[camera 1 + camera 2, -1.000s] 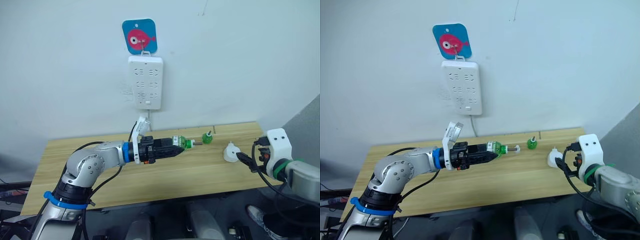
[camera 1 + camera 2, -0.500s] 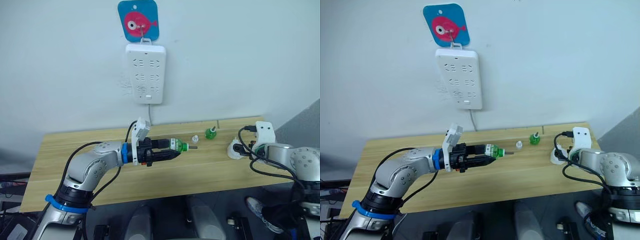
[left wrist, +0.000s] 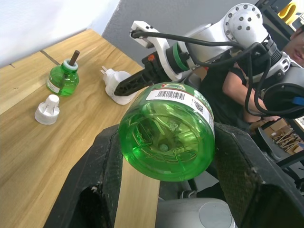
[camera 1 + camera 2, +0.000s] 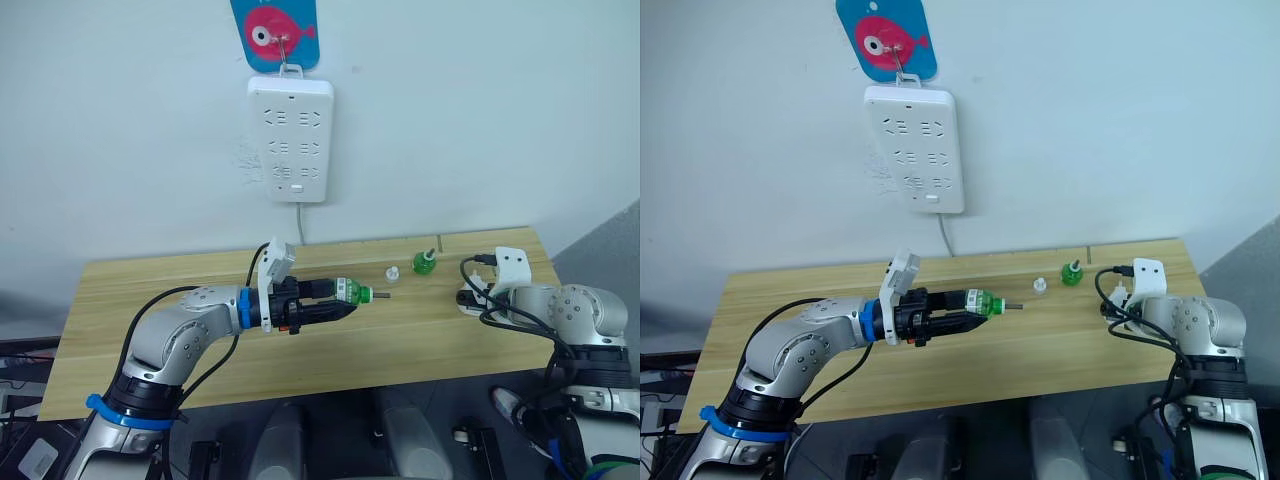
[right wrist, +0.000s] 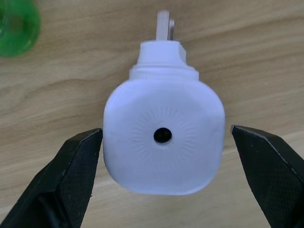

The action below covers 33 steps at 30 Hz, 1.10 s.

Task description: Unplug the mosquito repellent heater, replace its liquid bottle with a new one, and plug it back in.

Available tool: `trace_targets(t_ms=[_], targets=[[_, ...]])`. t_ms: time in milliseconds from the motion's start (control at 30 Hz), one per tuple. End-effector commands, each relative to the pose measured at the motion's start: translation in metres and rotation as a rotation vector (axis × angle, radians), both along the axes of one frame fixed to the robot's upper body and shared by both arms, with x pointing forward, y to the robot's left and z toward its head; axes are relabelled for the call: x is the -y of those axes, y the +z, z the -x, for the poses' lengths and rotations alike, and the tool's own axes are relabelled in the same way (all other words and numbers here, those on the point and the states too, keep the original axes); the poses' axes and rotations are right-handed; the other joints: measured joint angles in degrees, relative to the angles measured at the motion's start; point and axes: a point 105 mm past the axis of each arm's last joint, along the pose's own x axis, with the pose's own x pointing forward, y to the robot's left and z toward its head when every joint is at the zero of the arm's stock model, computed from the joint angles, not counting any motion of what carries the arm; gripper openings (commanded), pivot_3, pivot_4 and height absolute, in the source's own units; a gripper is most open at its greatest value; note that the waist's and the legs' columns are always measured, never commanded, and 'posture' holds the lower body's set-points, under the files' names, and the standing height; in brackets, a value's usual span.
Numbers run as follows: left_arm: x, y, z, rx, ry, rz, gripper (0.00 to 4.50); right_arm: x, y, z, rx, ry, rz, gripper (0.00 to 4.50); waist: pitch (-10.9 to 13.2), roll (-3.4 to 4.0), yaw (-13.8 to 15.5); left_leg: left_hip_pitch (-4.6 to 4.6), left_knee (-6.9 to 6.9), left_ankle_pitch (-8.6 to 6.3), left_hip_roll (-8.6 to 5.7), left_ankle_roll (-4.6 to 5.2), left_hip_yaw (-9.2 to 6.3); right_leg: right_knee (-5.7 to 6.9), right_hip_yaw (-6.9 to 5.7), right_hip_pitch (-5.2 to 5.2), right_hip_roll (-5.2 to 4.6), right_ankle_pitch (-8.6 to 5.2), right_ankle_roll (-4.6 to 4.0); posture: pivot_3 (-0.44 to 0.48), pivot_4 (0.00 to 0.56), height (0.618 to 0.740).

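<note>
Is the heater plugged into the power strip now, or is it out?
Out. The heater lies on the table, prongs bare; the power strip hangs on the wall.

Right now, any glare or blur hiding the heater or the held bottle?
Right wrist view: heater sharp and evenly lit, vent hole clear, soft shadow beneath. Left wrist view: bottle sharp between the fingers, with mild highlights on its base; the background person is soft. Left eye view: even light, no glare on the table.
</note>
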Motion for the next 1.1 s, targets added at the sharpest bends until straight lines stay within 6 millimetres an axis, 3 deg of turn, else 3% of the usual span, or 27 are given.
trace_targets(t_ms=[33,233,333,433,700,900,1100], targets=[[0.001,0.009,0.003,0.042,-0.017,0.004,2.44,0.006,0.009,-0.005,0.037,-0.021,-0.003,4.50,0.01,0.01,-0.01,0.00,0.00,0.00,0.00,0.00,0.00,0.00,0.00,0.00,0.00,0.00,0.00,-0.117,0.325,0.740],[0.001,0.008,0.005,0.039,-0.022,-0.002,2.44,0.008,0.005,-0.005,0.007,-0.011,-0.009,4.50,0.03,0.00,-0.02,0.00,-0.01,0.00,0.00,0.00,-0.02,0.00,-0.02,0.00,0.00,0.00,0.00,-0.117,0.325,0.740],[0.001,0.007,0.005,0.038,-0.024,-0.003,2.44,0.007,0.006,-0.005,0.005,-0.004,-0.009,3.98,0.05,0.01,-0.02,0.00,-0.01,0.00,0.00,0.00,-0.01,-0.01,-0.01,0.00,0.00,0.00,0.00,-0.117,0.325,0.740],[0.001,0.007,0.006,0.038,-0.024,-0.004,2.44,0.007,0.006,-0.005,0.001,0.000,-0.009,2.98,0.09,0.02,-0.03,0.01,-0.01,0.00,0.00,0.00,-0.01,0.00,-0.01,0.00,0.00,0.00,0.01,-0.108,0.318,0.740],[0.001,0.005,0.006,0.039,-0.029,-0.011,2.44,0.016,0.013,-0.001,0.003,0.000,-0.004,2.95,0.09,0.02,-0.01,-0.02,-0.04,0.00,0.00,0.00,-0.02,-0.05,-0.02,-0.01,-0.01,0.00,0.01,-0.116,0.306,0.740],[0.001,0.008,0.003,0.026,-0.031,0.006,2.44,0.026,0.049,0.011,0.138,0.064,0.012,2.95,0.09,0.04,0.06,-0.04,-0.03,0.00,-0.01,-0.01,-0.04,-0.05,-0.05,-0.01,-0.01,0.01,0.03,-0.122,0.276,0.740],[-0.001,0.017,0.000,-0.036,-0.047,0.059,2.44,0.009,0.089,0.040,0.324,0.269,-0.071,2.95,0.05,0.06,0.12,-0.10,-0.03,0.01,-0.02,-0.03,-0.13,-0.08,-0.10,-0.02,-0.01,0.03,0.10,-0.138,0.250,0.740]])
